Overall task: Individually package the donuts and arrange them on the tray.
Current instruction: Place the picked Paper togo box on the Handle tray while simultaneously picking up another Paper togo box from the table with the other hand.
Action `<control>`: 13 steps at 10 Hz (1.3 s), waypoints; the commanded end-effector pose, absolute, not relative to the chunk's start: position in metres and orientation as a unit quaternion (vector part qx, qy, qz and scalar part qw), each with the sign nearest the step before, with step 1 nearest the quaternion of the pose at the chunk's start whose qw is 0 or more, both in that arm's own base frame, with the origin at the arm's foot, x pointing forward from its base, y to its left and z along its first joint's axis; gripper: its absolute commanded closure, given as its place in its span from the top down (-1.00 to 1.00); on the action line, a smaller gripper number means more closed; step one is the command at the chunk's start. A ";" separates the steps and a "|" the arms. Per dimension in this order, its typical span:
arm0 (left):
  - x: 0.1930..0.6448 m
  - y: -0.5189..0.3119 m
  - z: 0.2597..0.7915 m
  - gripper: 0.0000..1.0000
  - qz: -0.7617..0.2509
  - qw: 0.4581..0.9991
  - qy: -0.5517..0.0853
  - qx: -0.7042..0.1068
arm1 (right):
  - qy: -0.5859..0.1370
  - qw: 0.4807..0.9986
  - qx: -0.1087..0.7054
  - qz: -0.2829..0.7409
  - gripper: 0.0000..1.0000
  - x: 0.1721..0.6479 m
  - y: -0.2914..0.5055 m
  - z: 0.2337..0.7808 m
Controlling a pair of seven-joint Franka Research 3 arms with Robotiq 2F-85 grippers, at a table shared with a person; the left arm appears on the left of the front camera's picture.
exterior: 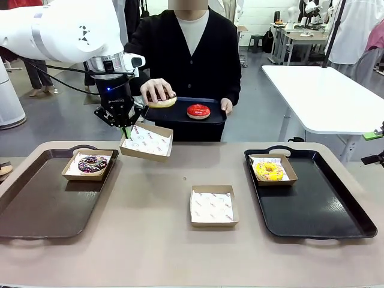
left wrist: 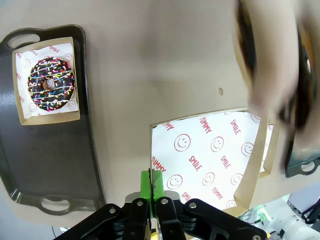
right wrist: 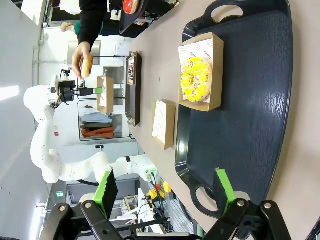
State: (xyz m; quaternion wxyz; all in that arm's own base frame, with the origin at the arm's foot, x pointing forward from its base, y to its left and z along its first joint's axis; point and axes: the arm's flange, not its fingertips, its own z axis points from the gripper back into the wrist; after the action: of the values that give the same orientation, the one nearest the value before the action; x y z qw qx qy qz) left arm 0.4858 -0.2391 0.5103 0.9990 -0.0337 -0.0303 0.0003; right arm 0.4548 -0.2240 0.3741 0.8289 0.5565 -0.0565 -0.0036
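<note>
Donuts are lying in four places. The sprinkled donut (exterior: 92, 163) is sitting in a lined cardboard box (exterior: 84, 177) on the left tray (exterior: 30, 210). The yellow donut (exterior: 269, 171) is sitting in a second lined box (exterior: 275, 183) on the right tray (exterior: 318, 210). The red donut (exterior: 198, 111) is resting on the small black tray (exterior: 177, 115) that the person is holding at the far edge of the worktop (exterior: 150, 240). The person's hand (exterior: 157, 90) is gripping a fourth donut (exterior: 163, 102), pale side showing, just above that small tray.

The left end effector (exterior: 124, 123) is clamping shut on one wall of the held box (exterior: 146, 142), holding it tilted and clear of the worktop, near the person's hand. In the left wrist view its green pads (left wrist: 145, 185) are pinching the cardboard edge, and the smiley-printed liner is lying bare. An empty box (exterior: 213, 206) is sitting on the worktop between the two large trays.

The right end effector (right wrist: 164, 179) is hovering with its jaws spread wide, gripping nothing, off to the side of the right tray.
</note>
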 end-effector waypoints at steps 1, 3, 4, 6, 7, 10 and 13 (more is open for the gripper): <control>0.482 -0.238 0.512 -1.00 0.004 0.999 -0.030 -0.039 | -0.052 0.829 0.556 -0.004 1.00 0.453 -0.223 0.371; 0.482 -0.238 0.512 -1.00 0.004 0.999 -0.030 -0.039 | -0.052 0.829 0.556 -0.004 1.00 0.453 -0.223 0.371; 0.482 -0.238 0.512 -1.00 0.004 0.999 -0.030 -0.039 | -0.052 0.829 0.556 -0.004 1.00 0.453 -0.223 0.371; 0.482 -0.238 0.512 -1.00 0.004 0.999 -0.030 -0.039 | -0.052 0.829 0.556 -0.004 1.00 0.453 -0.223 0.371; 0.482 -0.238 0.512 -1.00 0.004 0.999 -0.030 -0.039 | -0.052 0.829 0.556 -0.004 1.00 0.453 -0.223 0.371; 0.482 -0.238 0.512 -1.00 0.004 0.999 -0.030 -0.039 | -0.052 0.829 0.556 -0.004 1.00 0.453 -0.223 0.371; 0.482 -0.238 0.512 -1.00 0.004 0.999 -0.030 -0.039 | -0.052 0.829 0.556 -0.004 1.00 0.453 -0.223 0.371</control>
State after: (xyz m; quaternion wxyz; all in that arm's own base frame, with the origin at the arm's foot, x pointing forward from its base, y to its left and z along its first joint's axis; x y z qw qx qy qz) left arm 0.4858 -0.2391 0.5103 0.9990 -0.0337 -0.0303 0.0003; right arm 0.4548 -0.2240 0.3740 0.8289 0.5565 -0.0565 -0.0036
